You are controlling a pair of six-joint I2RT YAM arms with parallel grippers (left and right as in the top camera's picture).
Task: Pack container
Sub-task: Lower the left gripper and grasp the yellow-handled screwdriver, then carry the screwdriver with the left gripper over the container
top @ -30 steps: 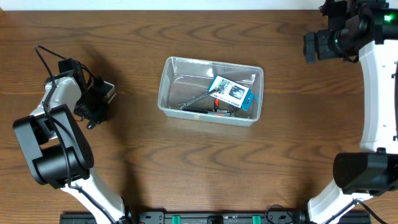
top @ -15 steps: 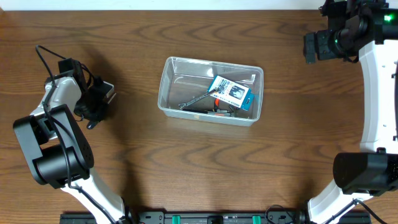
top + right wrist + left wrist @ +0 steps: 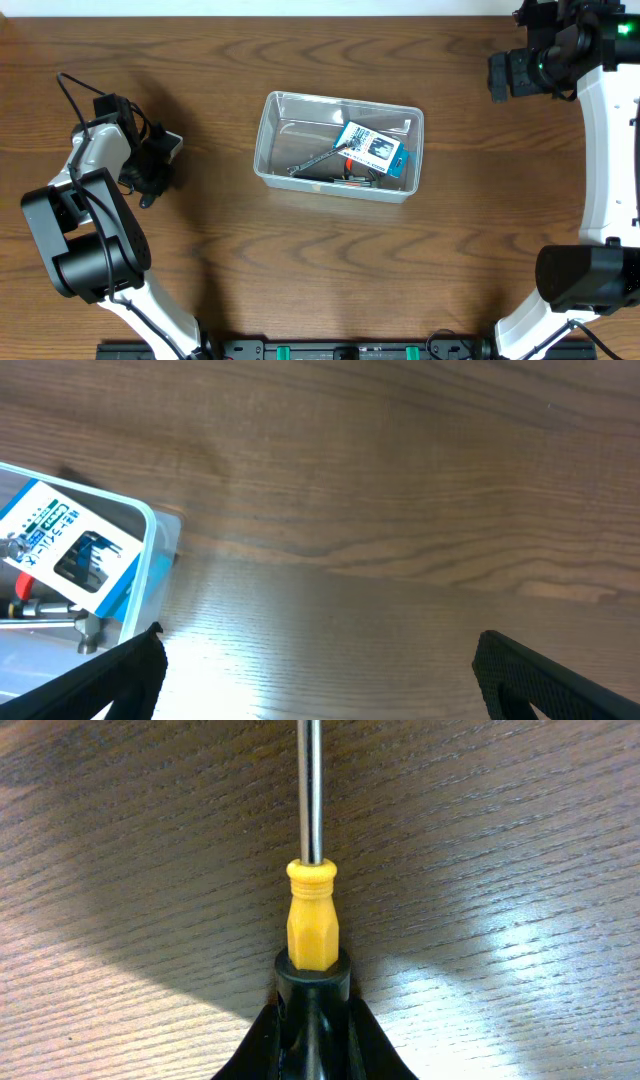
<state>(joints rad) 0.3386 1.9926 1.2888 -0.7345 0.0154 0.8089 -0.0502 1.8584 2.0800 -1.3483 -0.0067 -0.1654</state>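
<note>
On the left, the jaws have gone from partly open to nearly shut in the last second. My left jaws have stayed in place, well left of the container (image 3: 300,97). They are closing on the butt of a yellow screwdriver (image 3: 312,915), whose shaft runs straight away from them, close over the worktop (image 3: 300,260). I can't tell whether it has lifted clear. I read that as a grip only just closing with the carry not yet begun.

The container sits mid-worktop and already holds a box (image 3: 372,148) and a wrench (image 3: 315,160). The screwdriver is the only tool I see outside it, so the packing looks nearly done.

On the right, my right jaws haven't budged. They hang spread wide and empty beyond the container's far-right corner.
</note>
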